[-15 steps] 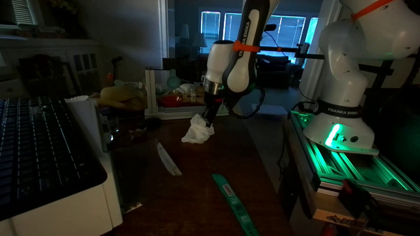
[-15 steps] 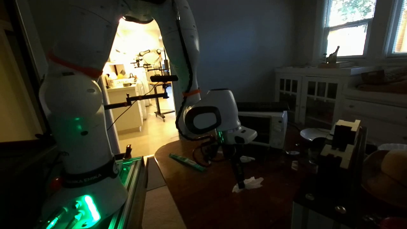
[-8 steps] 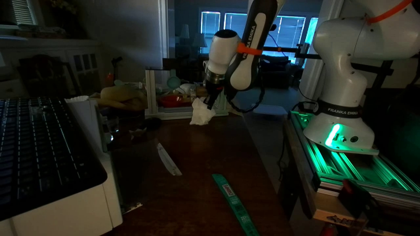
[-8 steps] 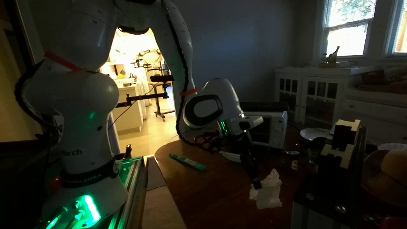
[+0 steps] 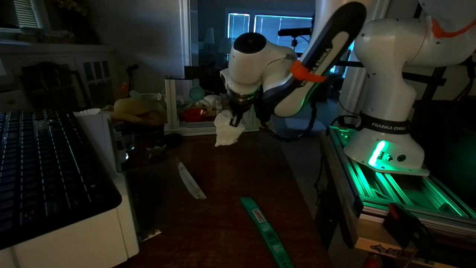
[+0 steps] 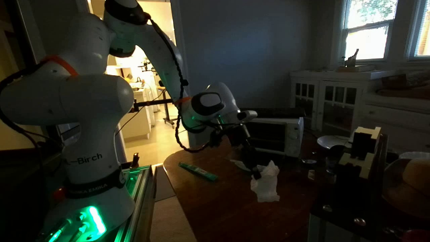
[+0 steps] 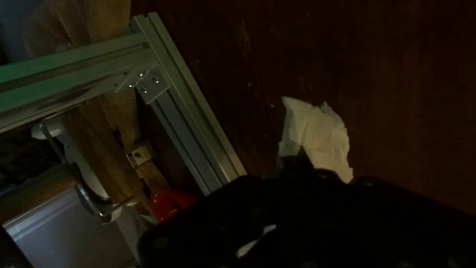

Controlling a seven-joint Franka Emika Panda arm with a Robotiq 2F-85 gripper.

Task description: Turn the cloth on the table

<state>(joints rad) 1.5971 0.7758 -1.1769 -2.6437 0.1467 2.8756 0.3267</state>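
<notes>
One white cloth is pinched between the jaws of the one gripper above the desk, some of it poking up past the jaws and the rest drooping below; I cannot tell whether its lower edge touches the desk. In an exterior view that is the far end, on the near side of one metal frame, with one red bowl beyond. Two strips lie nearer: one white strip to the left, one green strip to the right. One white appliance stands near left; the one arm, based on the right, wears two orange bands.
</notes>
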